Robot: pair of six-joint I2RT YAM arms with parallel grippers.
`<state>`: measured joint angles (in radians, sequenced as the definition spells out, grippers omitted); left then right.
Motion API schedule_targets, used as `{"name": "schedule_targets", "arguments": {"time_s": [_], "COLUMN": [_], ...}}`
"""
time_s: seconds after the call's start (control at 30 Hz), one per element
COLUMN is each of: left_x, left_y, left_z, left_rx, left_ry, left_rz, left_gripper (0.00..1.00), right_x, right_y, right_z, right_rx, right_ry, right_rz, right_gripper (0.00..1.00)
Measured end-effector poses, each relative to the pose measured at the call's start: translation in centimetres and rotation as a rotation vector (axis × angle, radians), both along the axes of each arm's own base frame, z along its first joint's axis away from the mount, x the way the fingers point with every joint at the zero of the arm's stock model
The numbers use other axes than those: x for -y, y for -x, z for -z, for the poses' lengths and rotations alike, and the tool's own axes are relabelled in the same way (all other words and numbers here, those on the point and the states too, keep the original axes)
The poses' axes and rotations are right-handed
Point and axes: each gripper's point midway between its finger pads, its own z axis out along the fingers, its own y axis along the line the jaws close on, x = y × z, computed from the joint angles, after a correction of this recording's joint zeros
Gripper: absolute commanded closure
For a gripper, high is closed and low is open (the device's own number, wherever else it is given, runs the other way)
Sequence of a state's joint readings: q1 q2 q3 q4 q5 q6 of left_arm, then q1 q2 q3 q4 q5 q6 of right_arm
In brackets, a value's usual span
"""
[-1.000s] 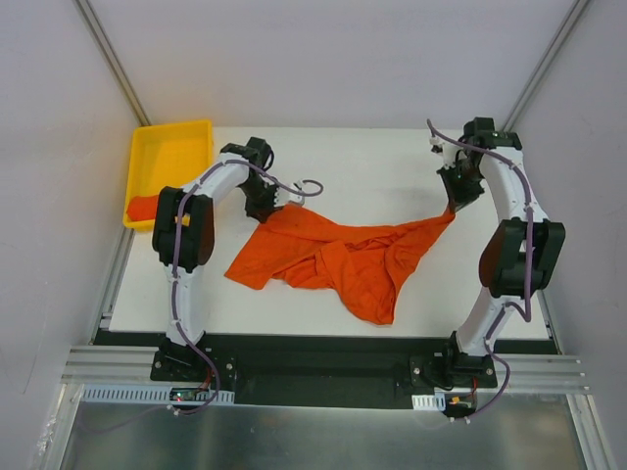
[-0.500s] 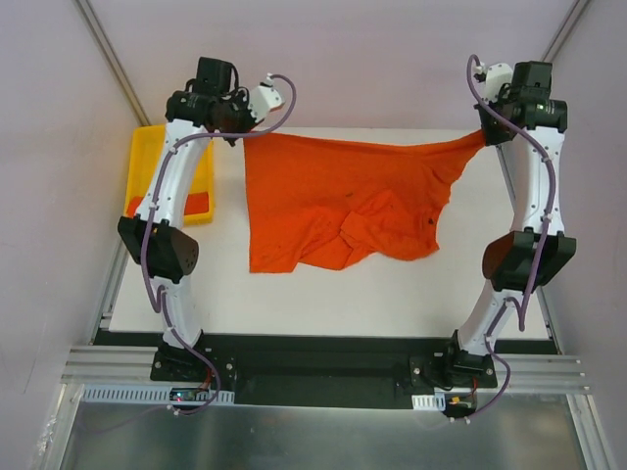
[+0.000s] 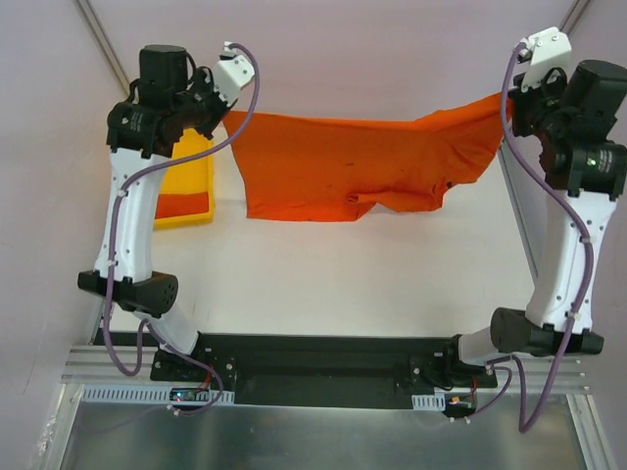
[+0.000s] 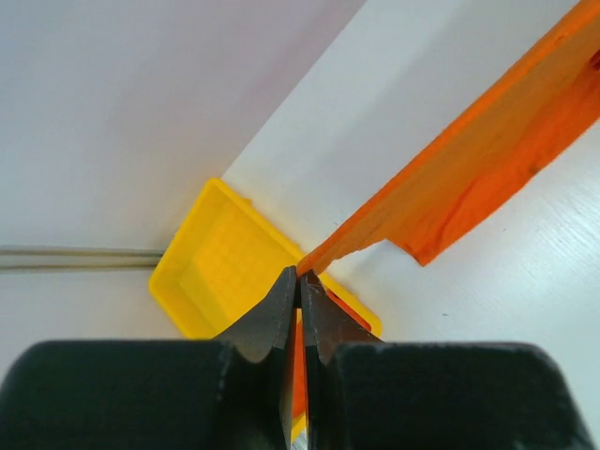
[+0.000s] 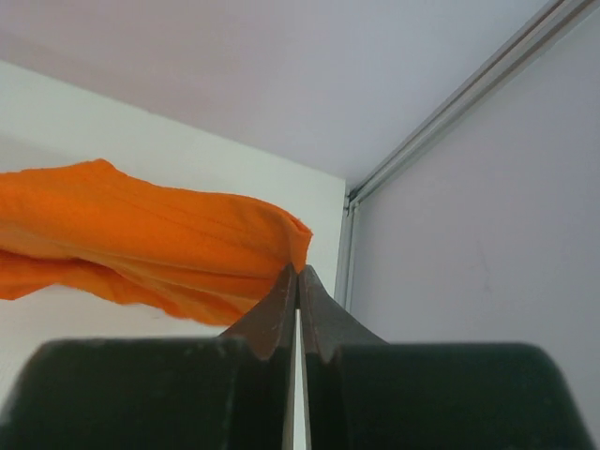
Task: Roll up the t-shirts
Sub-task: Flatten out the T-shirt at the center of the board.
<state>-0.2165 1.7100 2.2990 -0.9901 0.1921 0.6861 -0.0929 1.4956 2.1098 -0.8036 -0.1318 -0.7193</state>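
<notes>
Top external view: white table fills the middle. An orange t-shirt hangs stretched over the table's far half, strung between both arms, its lower edge sagging and crumpled; cannot tell whether it touches the tabletop. A yellow tray sits at the far left, with more orange cloth at its near end. The left gripper is clenched on the shirt's upper left corner, and the right gripper on its upper right corner.

Pale walls, white table
</notes>
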Motion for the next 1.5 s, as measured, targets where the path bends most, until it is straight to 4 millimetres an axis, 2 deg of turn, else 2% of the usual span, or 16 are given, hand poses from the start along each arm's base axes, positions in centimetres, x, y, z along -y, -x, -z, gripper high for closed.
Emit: {"name": "schedule_targets", "arguments": {"time_s": [0.03,0.27,0.57,0.67,0.73,0.8,0.9,1.0,1.03,1.07,1.1,1.17,1.23,1.37,1.43,1.5], "left_x": [-0.1,-1.1,-2.0,-2.2,-2.1,-1.9,-1.5,-0.6,-0.2,0.0,0.5,1.2,2.0,3.2,3.7,3.9], "left_y": [0.9,9.4,22.0,24.5,25.4,25.7,25.0,23.0,21.8,20.9,19.1,16.8,13.9,9.3,6.8,4.2], "left_z": [-1.2,-9.6,-17.1,-19.3,-20.0,-20.2,-19.3,-16.8,-15.2,-13.8,-11.4,-6.5,-0.1,12.9,18.2,22.6], "left_rx": [0.026,0.242,0.507,0.581,0.608,0.611,0.578,0.489,0.44,0.397,0.328,0.192,0.036,-0.299,-0.436,-0.538], "left_ry": [0.016,0.105,0.223,0.25,0.26,0.265,0.265,0.257,0.248,0.241,0.232,0.21,0.188,0.151,0.132,0.114], "left_rz": [0.003,0.029,0.121,0.14,0.155,0.172,0.189,0.208,0.219,0.22,0.228,0.237,0.254,0.262,0.258,0.239], "left_gripper": [1.0,1.0,1.0,1.0,1.0,1.0,1.0,1.0,1.0,1.0,1.0,1.0,1.0,1.0,1.0,1.0], "right_x": [-0.4,-2.2,-4.5,-4.7,-4.8,-4.9,-4.8,-4.7,-4.7,-4.6,-4.6,-4.5,-4.5,-4.6,-4.5,-4.2], "right_y": [1.6,8.5,23.6,28.6,30.6,31.6,30.4,26.4,25.2,22.5,21.0,16.2,11.9,6.0,3.4,1.1], "right_z": [-1.9,-7.7,-14.7,-18.2,-20.0,-21.1,-21.0,-18.4,-17.4,-15.3,-13.7,-8.0,-0.4,14.7,20.8,25.2], "right_rx": [0.054,0.23,0.538,0.685,0.762,0.811,0.801,0.696,0.66,0.59,0.543,0.389,0.205,-0.172,-0.334,-0.436], "right_ry": [0.003,0.006,-0.023,-0.025,-0.025,-0.024,-0.024,-0.036,-0.04,-0.049,-0.053,-0.066,-0.086,-0.137,-0.156,-0.159], "right_rz": [-0.011,-0.061,-0.118,-0.111,-0.11,-0.112,-0.111,-0.116,-0.119,-0.122,-0.125,-0.138,-0.15,-0.162,-0.156,-0.151], "right_gripper": [0.99,0.99,0.99,0.99,0.99,0.99,0.99,0.99,0.99,0.99,0.99,0.99,0.99,0.99,0.99,0.99]}}
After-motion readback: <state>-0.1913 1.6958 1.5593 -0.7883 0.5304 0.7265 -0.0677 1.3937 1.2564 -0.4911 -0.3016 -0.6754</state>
